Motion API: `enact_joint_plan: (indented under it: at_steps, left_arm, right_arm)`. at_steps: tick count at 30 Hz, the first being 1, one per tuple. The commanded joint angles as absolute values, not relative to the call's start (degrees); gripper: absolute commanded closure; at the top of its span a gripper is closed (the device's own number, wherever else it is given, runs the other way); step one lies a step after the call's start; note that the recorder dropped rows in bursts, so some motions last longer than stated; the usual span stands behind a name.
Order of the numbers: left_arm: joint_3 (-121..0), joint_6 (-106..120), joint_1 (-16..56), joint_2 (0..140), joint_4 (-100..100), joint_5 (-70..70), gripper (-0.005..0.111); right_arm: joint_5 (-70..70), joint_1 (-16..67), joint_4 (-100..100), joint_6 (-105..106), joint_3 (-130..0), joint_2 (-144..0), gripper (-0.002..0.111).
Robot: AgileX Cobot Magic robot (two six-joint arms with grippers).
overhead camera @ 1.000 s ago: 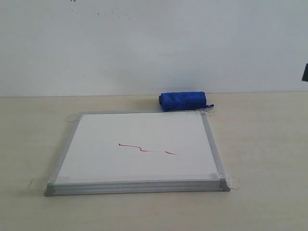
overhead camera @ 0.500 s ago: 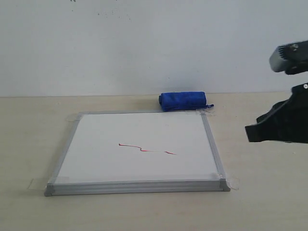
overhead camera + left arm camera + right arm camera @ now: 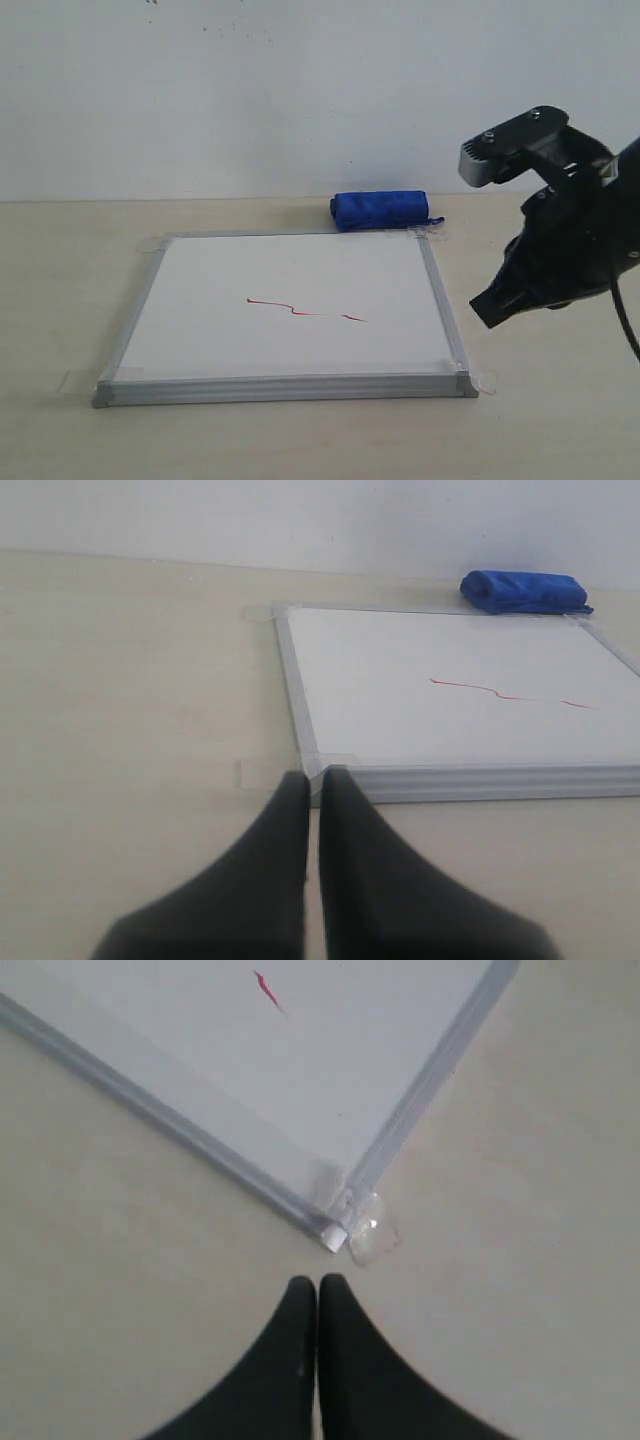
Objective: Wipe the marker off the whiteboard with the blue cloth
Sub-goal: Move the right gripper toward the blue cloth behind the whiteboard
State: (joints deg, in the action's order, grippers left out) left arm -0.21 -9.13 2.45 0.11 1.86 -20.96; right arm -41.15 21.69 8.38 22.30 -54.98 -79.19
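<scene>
The whiteboard lies flat on the table, a wavy red marker line near its middle. The blue cloth, rolled up, rests just behind the board's far right corner. My right gripper hangs shut and empty above the table just right of the board's right edge; in the right wrist view its tips sit near the board's taped corner, with an end of the marker line showing. My left gripper is shut with nothing in it, near a front corner of the whiteboard; the marker and cloth lie beyond.
Clear tape tabs stick out from the board's corners onto the beige table. A pale wall stands right behind the cloth.
My right arm has come into the exterior view from the right and moved left toward the board's right edge. Board, marker line and cloth have not moved.
</scene>
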Motion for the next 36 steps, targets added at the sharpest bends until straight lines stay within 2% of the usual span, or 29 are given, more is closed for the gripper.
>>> enact_joint_plan:
  at_steps: [1, 5, 11, 13, 15, 17, 18, 19, 25, 27, 33, 36]
  left_arm:
    - [0.0, -9.5, 2.3, 0.0, 2.2, -20.6, 0.103]
    - [0.0, -9.5, 2.3, 0.0, 2.2, -20.6, 0.103]
    - [0.0, -9.5, 2.3, 0.0, 2.2, -20.6, 0.103]
    - [0.0, -9.5, 2.3, 0.0, 2.2, -20.6, 0.103]
    - [0.0, -9.5, 2.3, 0.0, 2.2, -20.6, 0.103]
    - [0.0, -9.5, 2.3, 0.0, 2.2, -20.6, 0.103]
    - [0.0, -9.5, 2.3, 0.0, 2.2, -20.6, 0.103]
    - [0.0, -9.5, 2.3, 0.0, 2.2, -20.6, 0.103]
    - [0.0, -9.5, 2.3, 0.0, 2.2, -20.6, 0.103]
    - [0.0, -9.5, 2.3, 0.0, 2.2, -20.6, 0.103]
    - [0.0, -9.5, 2.3, 0.0, 2.2, -20.6, 0.103]
    - [0.0, -9.5, 2.3, 0.0, 2.2, -20.6, 0.103]
  right_arm:
    - [-42.3, 21.0, 26.2, 44.7, -58.0, -84.4, 0.108]
    - [-43.4, 17.4, 45.1, 70.1, -59.7, -88.8, 0.108]
    - [-29.3, 13.7, 55.0, 80.1, -61.0, -95.7, 0.107]
    - [-26.5, 13.7, 57.1, 81.3, -62.4, -98.4, 0.099]
    - [-30.1, 13.2, 61.1, 83.7, -65.3, -101.7, 0.082]
    - [-33.2, 13.0, 64.6, 85.4, -69.2, -105.8, 0.060]
    - [-32.5, 13.0, 64.5, 85.4, -71.0, -107.2, 0.054]
    - [-29.3, 13.1, 62.6, 85.4, -72.5, -109.2, 0.051]
    - [-15.0, 13.6, 44.6, 79.3, -82.6, -117.3, 0.052]
    - [-17.3, 13.6, 38.8, 74.2, -88.0, -119.7, 0.052]
    - [-43.8, 13.6, 9.0, 45.3, -115.8, -132.9, 0.052]
    - [-54.1, 13.6, 3.0, 43.0, -127.9, -138.3, 0.052]
